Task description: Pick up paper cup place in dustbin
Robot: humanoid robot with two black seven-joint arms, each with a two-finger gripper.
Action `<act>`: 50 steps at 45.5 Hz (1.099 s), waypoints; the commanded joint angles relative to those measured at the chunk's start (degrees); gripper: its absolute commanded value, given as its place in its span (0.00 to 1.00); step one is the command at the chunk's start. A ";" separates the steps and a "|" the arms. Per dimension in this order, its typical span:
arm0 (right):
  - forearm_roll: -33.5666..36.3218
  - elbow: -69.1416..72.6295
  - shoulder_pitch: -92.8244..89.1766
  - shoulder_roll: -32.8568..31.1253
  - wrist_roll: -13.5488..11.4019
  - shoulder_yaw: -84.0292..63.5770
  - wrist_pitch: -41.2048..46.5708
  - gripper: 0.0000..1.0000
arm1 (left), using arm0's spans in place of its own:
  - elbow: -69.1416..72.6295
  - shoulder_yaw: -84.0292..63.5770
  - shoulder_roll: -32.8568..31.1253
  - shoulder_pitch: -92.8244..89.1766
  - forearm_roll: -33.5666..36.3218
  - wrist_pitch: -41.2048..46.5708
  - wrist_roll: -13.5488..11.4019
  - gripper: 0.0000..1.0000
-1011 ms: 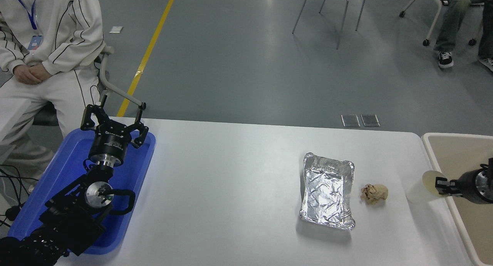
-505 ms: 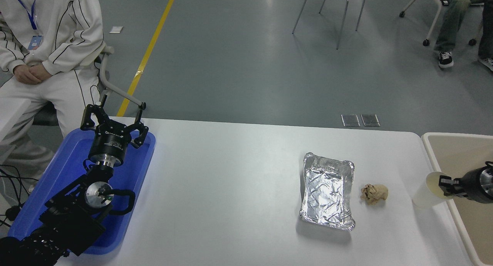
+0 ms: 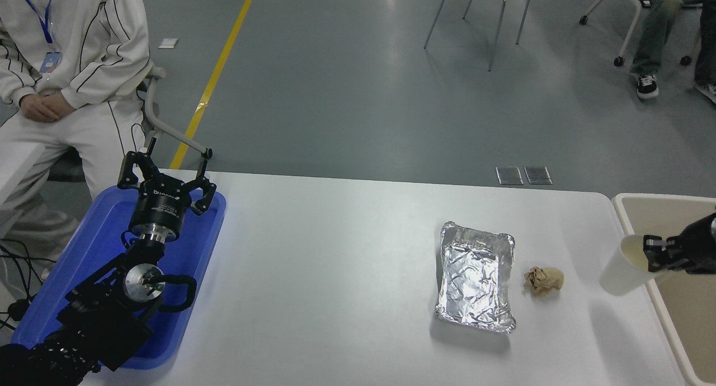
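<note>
The white paper cup (image 3: 622,268) hangs tilted above the table's right edge, its cream mouth turned up and right. My right gripper (image 3: 651,253) comes in from the right edge and is shut on the cup's rim. Just right of the cup sits the beige dustbin (image 3: 631,225), its thick cream rim running along the table's right side. The cup is over the table at the bin's rim, not inside it. My left gripper (image 3: 165,169) is parked open over the blue tray at the lower left.
A crinkled foil tray (image 3: 476,276) lies right of centre, with a crumpled brown paper ball (image 3: 543,280) beside it. The blue tray (image 3: 67,274) is at the left edge. A person in white sits at the far left. Chairs stand on the floor beyond.
My right gripper has lifted the cup off the table and carried it up and slightly right, toward the dustbin's rim. The left arm has not moved.
</note>
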 commanded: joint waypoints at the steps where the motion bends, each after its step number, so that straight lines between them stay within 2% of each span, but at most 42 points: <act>1: -0.44 2.03 8.94 -0.73 -0.05 -1.78 10.59 0.00 | 0.00 0.00 0.02 0.00 0.00 0.00 0.00 1.00; 31: -0.61 2.29 30.20 -0.82 -0.05 -9.42 11.47 0.00 | 0.00 0.00 0.02 0.00 0.00 0.00 0.00 1.00; 50: -0.61 2.20 35.66 -0.47 -0.14 -11.71 11.47 0.00 | 0.00 0.00 0.02 0.00 0.00 0.00 0.00 1.00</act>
